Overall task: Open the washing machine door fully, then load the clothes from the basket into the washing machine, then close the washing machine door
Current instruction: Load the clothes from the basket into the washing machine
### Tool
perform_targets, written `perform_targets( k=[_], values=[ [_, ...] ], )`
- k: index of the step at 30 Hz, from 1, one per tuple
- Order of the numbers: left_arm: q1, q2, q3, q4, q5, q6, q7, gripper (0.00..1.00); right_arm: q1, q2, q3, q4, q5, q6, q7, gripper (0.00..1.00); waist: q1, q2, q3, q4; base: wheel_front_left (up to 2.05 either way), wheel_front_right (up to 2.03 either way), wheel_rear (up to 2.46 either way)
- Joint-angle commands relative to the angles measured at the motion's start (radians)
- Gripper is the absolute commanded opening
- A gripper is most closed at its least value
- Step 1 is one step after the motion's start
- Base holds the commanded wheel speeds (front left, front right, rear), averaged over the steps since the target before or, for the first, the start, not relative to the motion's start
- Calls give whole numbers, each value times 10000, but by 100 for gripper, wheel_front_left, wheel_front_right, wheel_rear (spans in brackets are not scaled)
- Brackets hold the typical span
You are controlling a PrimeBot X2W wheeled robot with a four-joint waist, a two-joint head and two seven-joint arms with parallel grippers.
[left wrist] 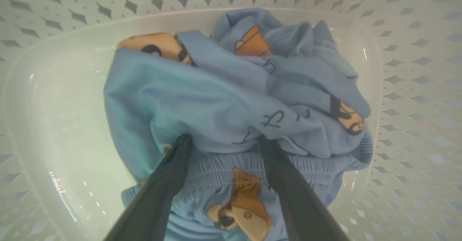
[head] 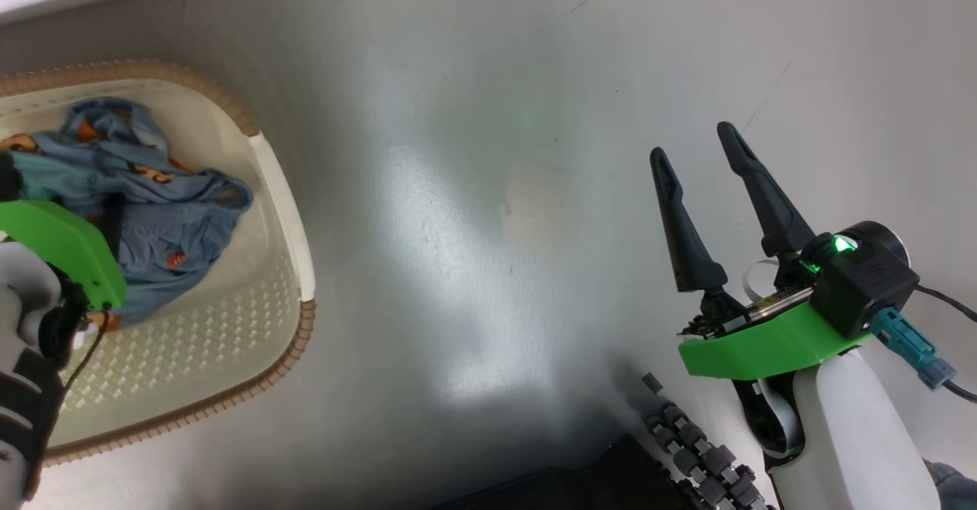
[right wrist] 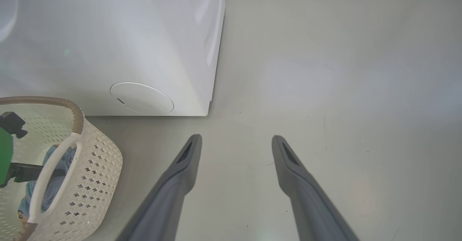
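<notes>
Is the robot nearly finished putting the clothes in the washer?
Not nearly. Done: I can't tell whether the door is open. In hand: the open left gripper is poked into the clothes in the basket, not yet closed. The right gripper hangs open over the floor. Left: loading everything into the washing machine, then closing the door.

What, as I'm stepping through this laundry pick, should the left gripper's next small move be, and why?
Probably close the left gripper. Its open fingers straddle a bunched fold of the clothes in the basket, tips pressed into the fabric, so closing should catch it. The right gripper hangs open over the floor.
</notes>
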Motion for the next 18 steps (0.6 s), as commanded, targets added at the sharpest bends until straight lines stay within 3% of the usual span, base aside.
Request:
perform_targets(
  k=[1, 8, 9, 10, 11, 14, 16, 17, 18],
  values=[
    [123, 307, 57, 74, 29, -13, -85, 100, 465, -3, 99, -220, -98, 62, -48, 100, 0, 0, 16, 11, 0, 0, 0],
    [17, 186, -321, 268, 46, -13, -268, 100, 544, -3, 16, -235, -115, 62, -48, 100, 0, 0, 56, 52, 0, 0, 0],
    [-1, 177, -362, 305, 44, -13, -297, 86, 541, -3, 8, -231, -116, 62, -48, 100, 0, 0, 63, 54, 0, 0, 0],
    [-20, 169, -399, 345, 41, -13, -329, 61, 536, -3, 2, -227, -119, 62, -48, 100, 0, 0, 69, 58, 0, 0, 0],
    [-42, 160, -445, 389, 52, -13, -354, 47, 529, -3, -5, -221, -122, 62, -48, 100, 0, 0, 72, 61, 0, 0, 0],
    [-92, 127, -552, 494, 53, -13, -446, 27, 514, -3, -33, -197, -130, 62, -48, 100, 0, 0, 72, 68, 0, 0, 0],
    [-117, 107, -611, 549, 44, -13, -516, 6, 504, -3, -52, -181, -131, 62, -48, 100, 0, 0, 67, 68, 0, 0, 0],
    [-132, 100, -638, 573, 36, -13, -548, 0, 496, -3, -61, -172, -127, 62, -48, 100, 0, 0, 67, 67, 0, 0, 0],
    [-146, 96, -661, 598, 25, -13, -575, 0, 482, -3, -70, -159, -115, 62, -48, 100, 0, 0, 67, 67, 0, 0, 0]
  ],
)
